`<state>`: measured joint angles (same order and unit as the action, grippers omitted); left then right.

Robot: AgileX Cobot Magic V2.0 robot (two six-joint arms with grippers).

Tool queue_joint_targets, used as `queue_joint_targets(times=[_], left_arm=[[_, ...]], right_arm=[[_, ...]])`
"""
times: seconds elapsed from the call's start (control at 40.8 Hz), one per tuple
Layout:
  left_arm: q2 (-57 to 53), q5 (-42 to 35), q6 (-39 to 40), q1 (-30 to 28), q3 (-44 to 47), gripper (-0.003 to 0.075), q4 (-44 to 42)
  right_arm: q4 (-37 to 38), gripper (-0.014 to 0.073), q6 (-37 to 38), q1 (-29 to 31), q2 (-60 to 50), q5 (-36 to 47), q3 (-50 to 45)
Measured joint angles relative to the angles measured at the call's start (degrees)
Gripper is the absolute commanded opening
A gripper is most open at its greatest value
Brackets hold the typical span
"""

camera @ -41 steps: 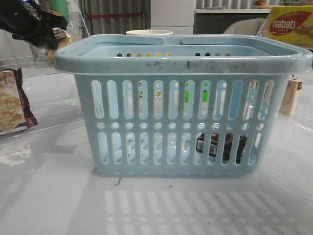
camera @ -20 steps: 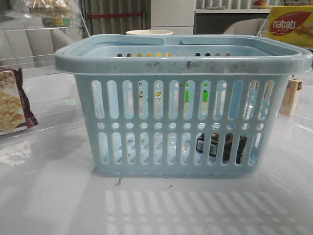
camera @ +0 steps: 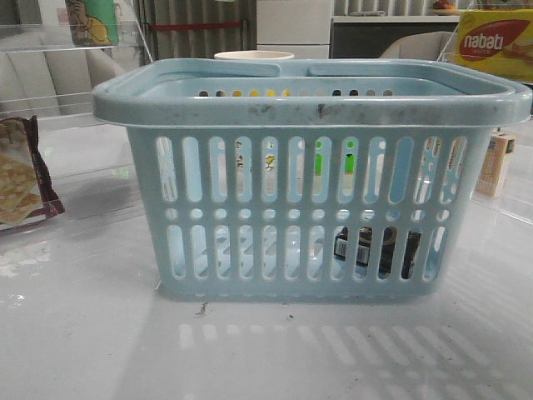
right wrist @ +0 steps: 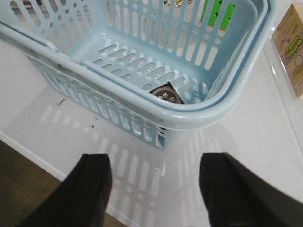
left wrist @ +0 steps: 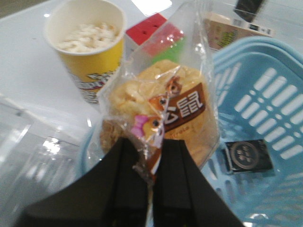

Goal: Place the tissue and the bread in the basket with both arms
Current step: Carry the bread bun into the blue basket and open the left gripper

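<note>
The basket (camera: pixel 308 179) stands upright on the desk (camera: pixel 266 350). The tissue (left wrist: pixel 248 155) lies flat on the basket floor, near one end wall – also visible through the front slots and from the right wrist camera. The left end effector (left wrist: pixel 152 182) is clamped narrow on the wrapper edge of the bread (left wrist: pixel 161 113), which hangs above the basket rim. A yellow popcorn cup (left wrist: pixel 90 45) stands just outside the basket. The right end effector (right wrist: pixel 155 182) is spread wide and empty, over the desk beside the basket – touching nothing.
</note>
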<state>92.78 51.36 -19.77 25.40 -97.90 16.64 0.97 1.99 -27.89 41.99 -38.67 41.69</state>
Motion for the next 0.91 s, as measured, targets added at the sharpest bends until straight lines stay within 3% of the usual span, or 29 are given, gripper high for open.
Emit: queue_joint_targets(times=[0.074,0.147,0.294,0.368,0.687,0.908], left_arm=[[0.82,-0.5,-0.48,3.17,1.46,0.0097,0.04],[2.42,-1.21,-0.89,6.08,2.95,0.0156,0.13],[6.2,-2.91,-1.12,9.14,4.06,0.0441,0.13],[7.17,-3.58,-1.12,9.44,4.16,0.053,0.13],[-0.59,-2.94,-1.12,9.52,5.81,0.0548,0.72],[-14.95,-3.18,-1.25,13.52,17.6,0.0548,1.53]], right_arm=[[0.0,0.0517,0.0,0.0,0.0,0.0,0.0],[0.0,0.0517,0.0,0.0,0.0,-0.11,0.0],[0.0,0.0517,0.0,0.0,0.0,-0.32,0.0],[0.0,0.0517,0.0,0.0,0.0,-0.4,0.0],[0.0,0.0517,0.0,0.0,0.0,-0.53,0.0],[0.0,0.0517,0.0,0.0,0.0,-0.53,0.0]])
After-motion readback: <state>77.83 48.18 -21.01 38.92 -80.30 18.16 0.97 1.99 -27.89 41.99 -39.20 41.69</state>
